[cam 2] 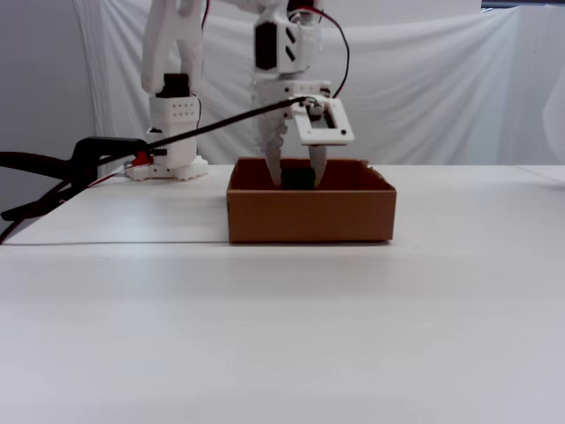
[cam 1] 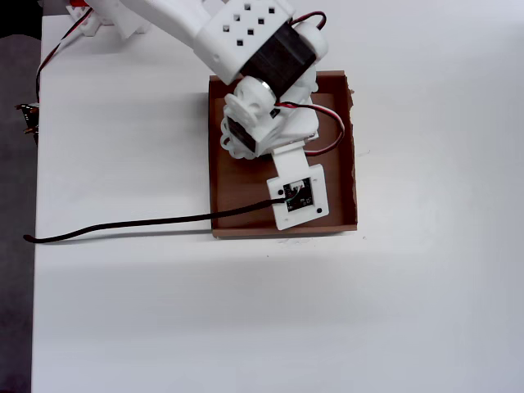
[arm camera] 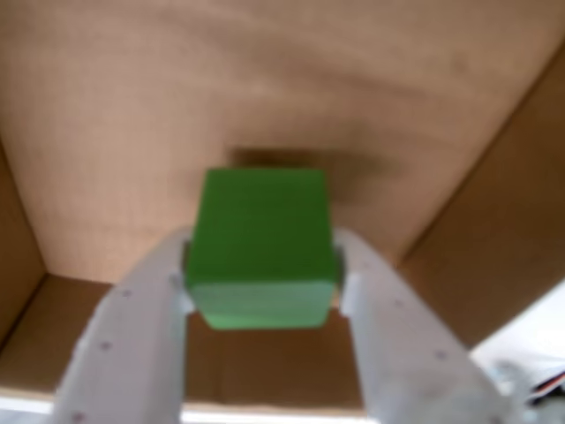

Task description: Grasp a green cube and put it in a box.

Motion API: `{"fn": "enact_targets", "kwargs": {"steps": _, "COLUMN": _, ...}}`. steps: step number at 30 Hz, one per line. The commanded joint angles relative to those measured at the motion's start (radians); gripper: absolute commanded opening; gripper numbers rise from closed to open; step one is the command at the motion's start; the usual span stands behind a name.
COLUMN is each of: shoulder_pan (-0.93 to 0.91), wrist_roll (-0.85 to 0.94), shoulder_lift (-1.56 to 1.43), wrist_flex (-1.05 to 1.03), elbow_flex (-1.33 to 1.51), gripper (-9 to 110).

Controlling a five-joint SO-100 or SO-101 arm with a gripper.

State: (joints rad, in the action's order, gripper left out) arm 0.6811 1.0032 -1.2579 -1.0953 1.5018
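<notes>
A: Starting closest to the wrist camera, what are the fingers doing?

B: The gripper [arm camera: 262,287] is pinching the green cube [arm camera: 260,256] from its two sides, one white finger [arm camera: 146,327] pressing in on the left of that view and the other on the right. The grip is sitting low on the cube's flanks, which I judge is keeping it square between the pads rather than letting it twist.

A: And what is lying beyond the cube?

B: The floor of the box [arm camera: 265,97] is filling the view behind it, with the brown walls rising at both sides. A dark shadow is falling on the cardboard just past the cube, so the cube is probably hanging slightly above the floor rather than resting on it, though I cannot tell for certain.

A: Is the fixed view agreeing with that?

B: Yes. The gripper [cam 2: 296,181] is reaching down inside the box [cam 2: 309,216], and the green cube [cam 2: 298,177] is showing just over the front wall, between the fingertips.

A: And from overhead?

B: The arm is covering the cube entirely; only the box [cam 1: 354,172] rim, part of the box floor and the white table [cam 1: 246,311] around it are showing. Being held near a wall of the tray, the cube should land close to it once the fingers spread.
</notes>
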Motion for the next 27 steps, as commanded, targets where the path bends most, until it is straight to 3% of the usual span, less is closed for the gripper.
{"fn": "enact_targets", "kwargs": {"steps": 1, "shoulder_pan": 0.005, "wrist_roll": -0.006, "shoulder_lift": 0.002, "wrist_flex": 0.015, "elbow_flex": -0.034, "gripper": 14}}
{"fn": "enact_targets", "kwargs": {"steps": 16, "shoulder_pan": -0.012, "wrist_roll": -0.005, "shoulder_lift": 0.012, "wrist_flex": 0.038, "elbow_flex": -0.026, "gripper": 19}}
{"fn": "enact_targets", "kwargs": {"steps": 27, "shoulder_pan": -0.169, "wrist_roll": -0.005, "shoulder_lift": -0.252, "wrist_flex": -0.060, "elbow_flex": 0.018, "gripper": 22}}
